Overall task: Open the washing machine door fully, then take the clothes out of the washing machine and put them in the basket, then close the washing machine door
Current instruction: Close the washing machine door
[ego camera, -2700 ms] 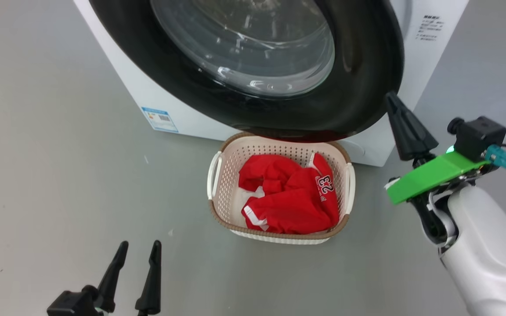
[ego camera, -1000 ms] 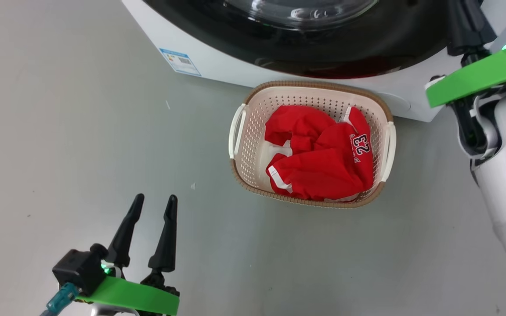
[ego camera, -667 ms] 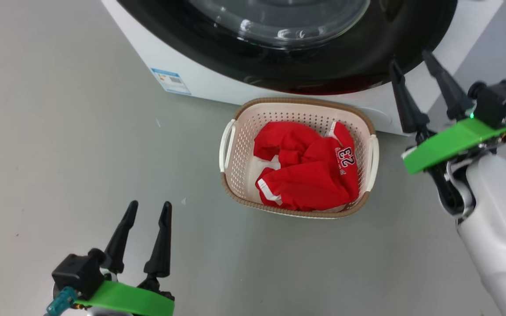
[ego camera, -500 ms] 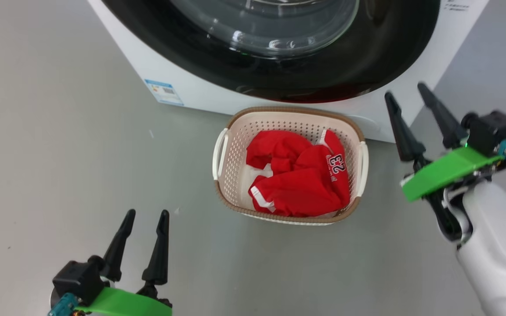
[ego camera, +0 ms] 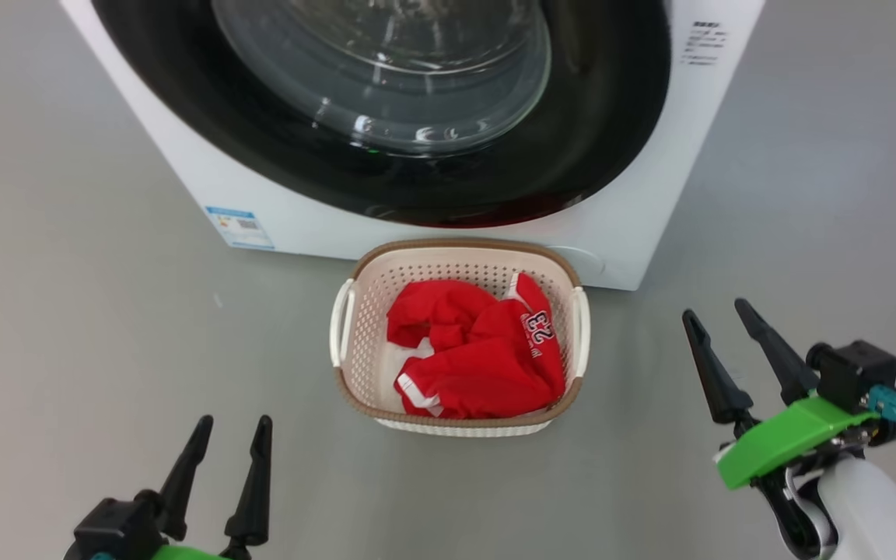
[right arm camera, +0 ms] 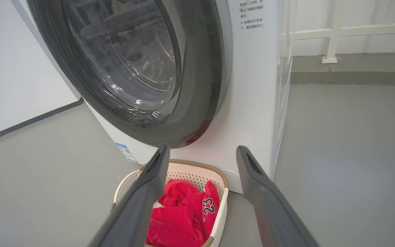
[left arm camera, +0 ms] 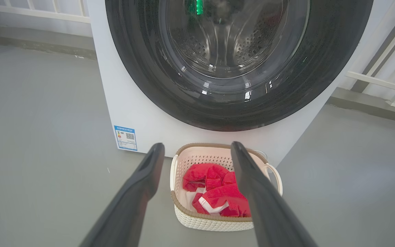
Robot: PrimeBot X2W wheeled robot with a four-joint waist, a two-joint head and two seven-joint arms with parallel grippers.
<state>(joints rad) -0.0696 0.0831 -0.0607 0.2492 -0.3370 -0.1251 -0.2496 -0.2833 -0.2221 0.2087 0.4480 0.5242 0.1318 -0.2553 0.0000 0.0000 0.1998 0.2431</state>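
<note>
The washing machine [ego camera: 650,194] stands white at the top of the head view. Its door [ego camera: 596,140], with black rim and glass bowl, lies flat against its front. Just before it on the floor sits the cream basket [ego camera: 456,253], and the red clothes [ego camera: 479,365] lie inside with the number 23 showing. My left gripper [ego camera: 234,424] hangs open and empty at the lower left. Right of the basket and clear of the machine, my right gripper [ego camera: 714,309] is open and empty too. Both wrist views look between spread fingers at the door [left arm camera: 142,68] [right arm camera: 197,85] and the basket [left arm camera: 214,221] [right arm camera: 197,168].
Grey floor [ego camera: 67,327] surrounds the machine and the basket on all sides. A small blue label [ego camera: 239,227] marks the machine's lower left front. White railings [left arm camera: 382,79] [right arm camera: 334,32] and a low kerb run behind the machine.
My right gripper went from shut to open and drew back from the door's right edge, down to the lower right. The head camera tilted up, showing more of the machine. The basket stayed put.
</note>
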